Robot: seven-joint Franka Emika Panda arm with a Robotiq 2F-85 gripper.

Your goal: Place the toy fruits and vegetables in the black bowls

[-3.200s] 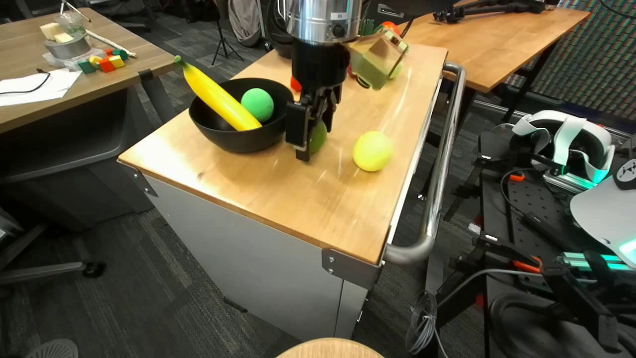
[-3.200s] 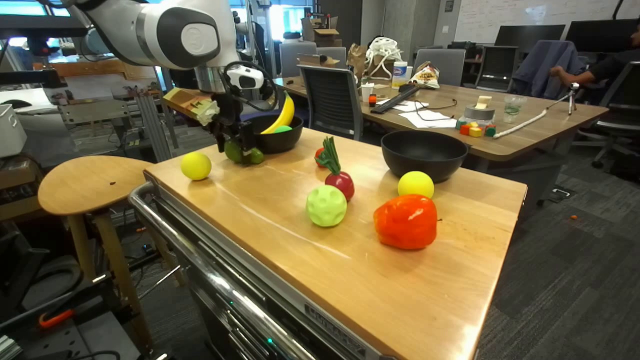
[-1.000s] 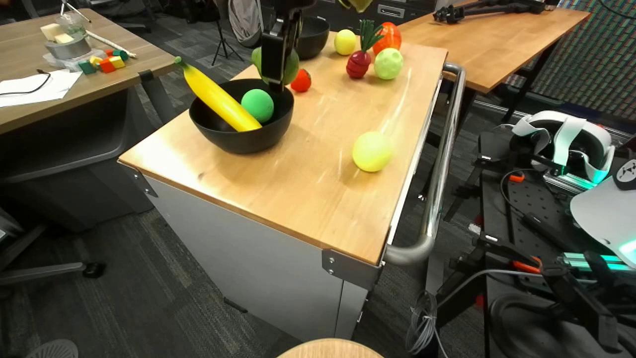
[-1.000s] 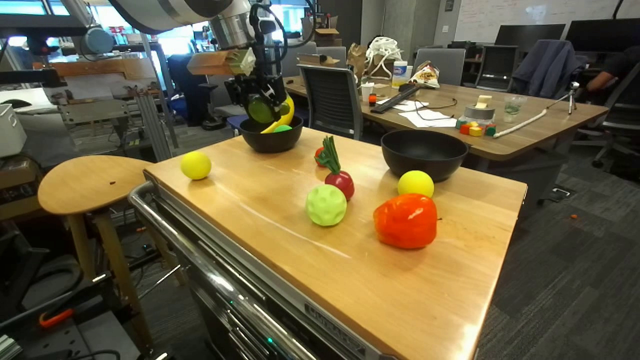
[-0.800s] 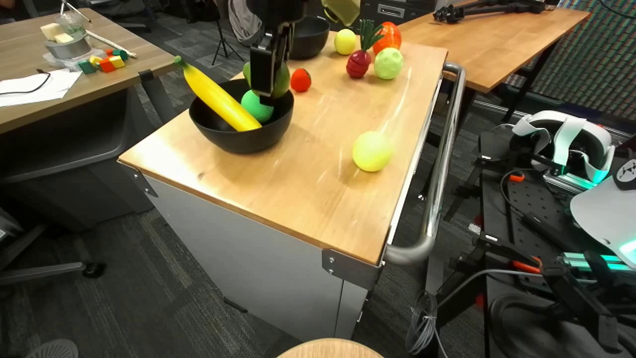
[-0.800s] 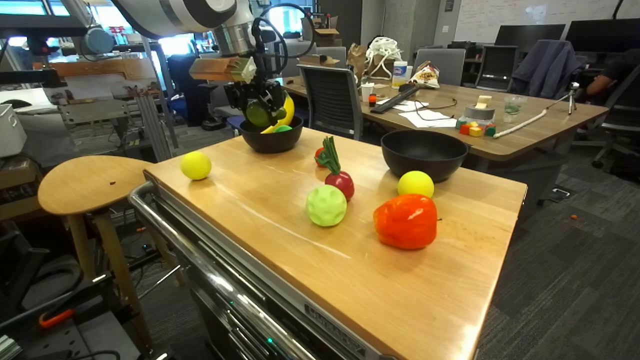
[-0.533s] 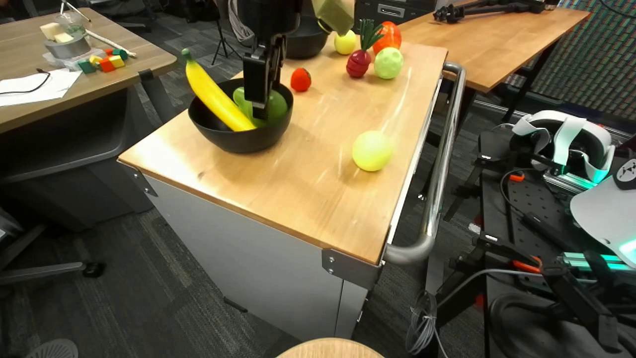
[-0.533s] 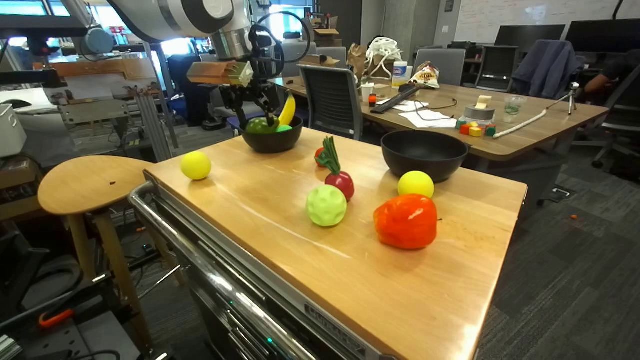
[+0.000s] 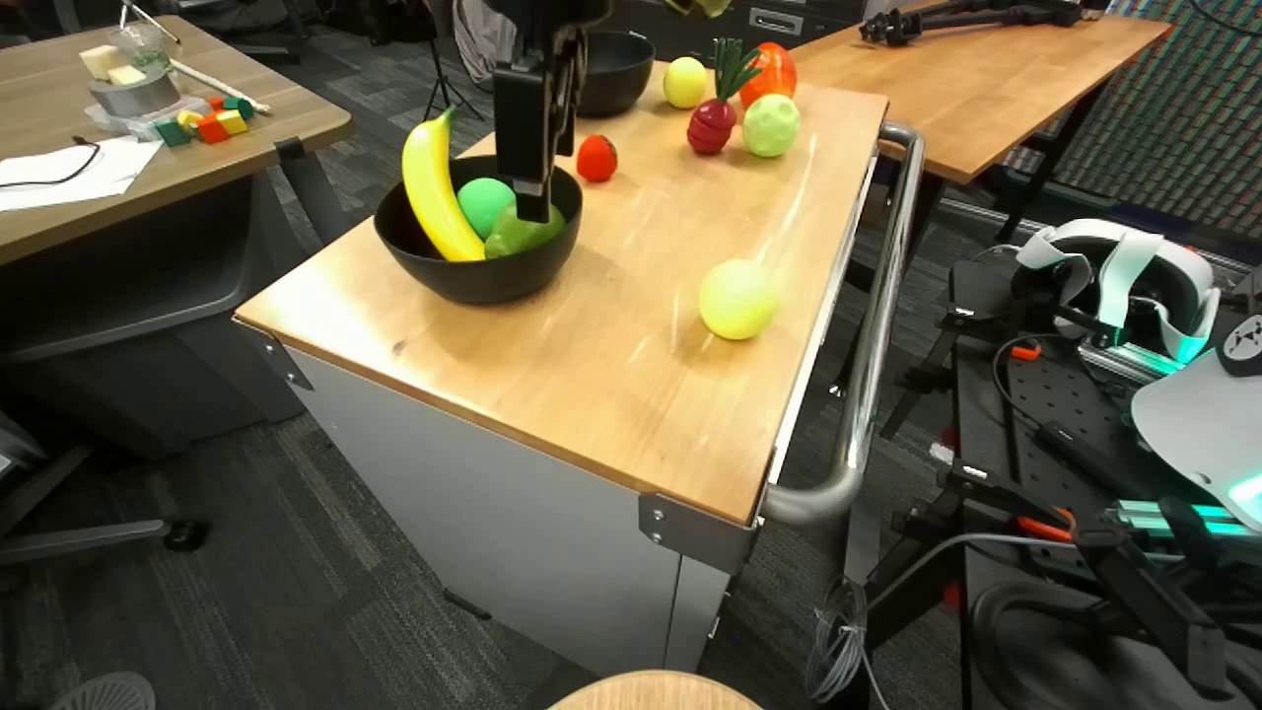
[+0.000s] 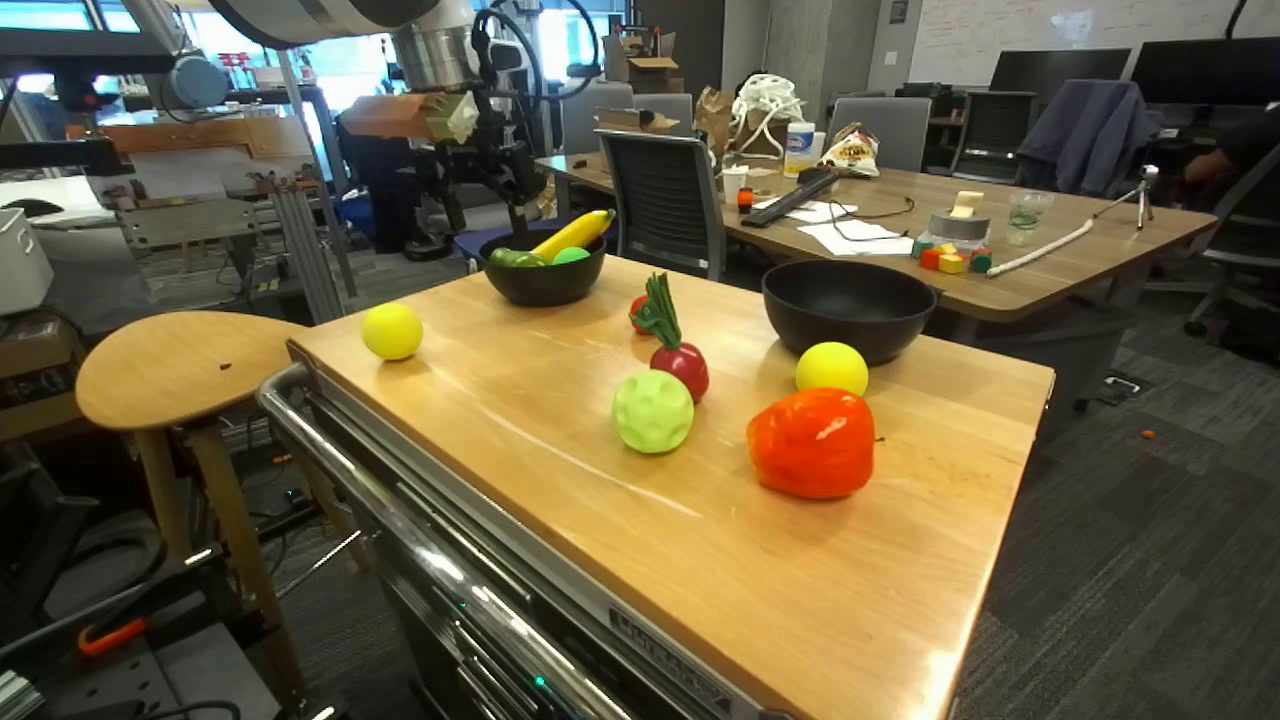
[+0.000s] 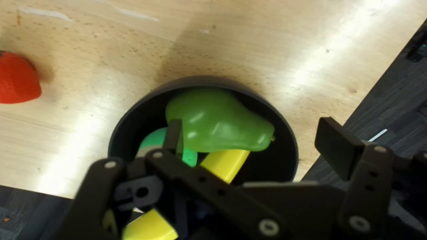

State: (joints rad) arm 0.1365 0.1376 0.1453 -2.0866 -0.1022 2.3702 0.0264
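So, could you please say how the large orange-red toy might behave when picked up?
The large orange-red toy may be slippery, given its glossy highlights. Its rounded, uneven shape suggests it could wobble or roll. Its taut surface hints at stiffness.

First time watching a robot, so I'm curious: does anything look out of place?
Slightly: the toy banana leans askew, poking above its black bowl. Also, an orange speck, too tiny to identify, lies stray on the floor.
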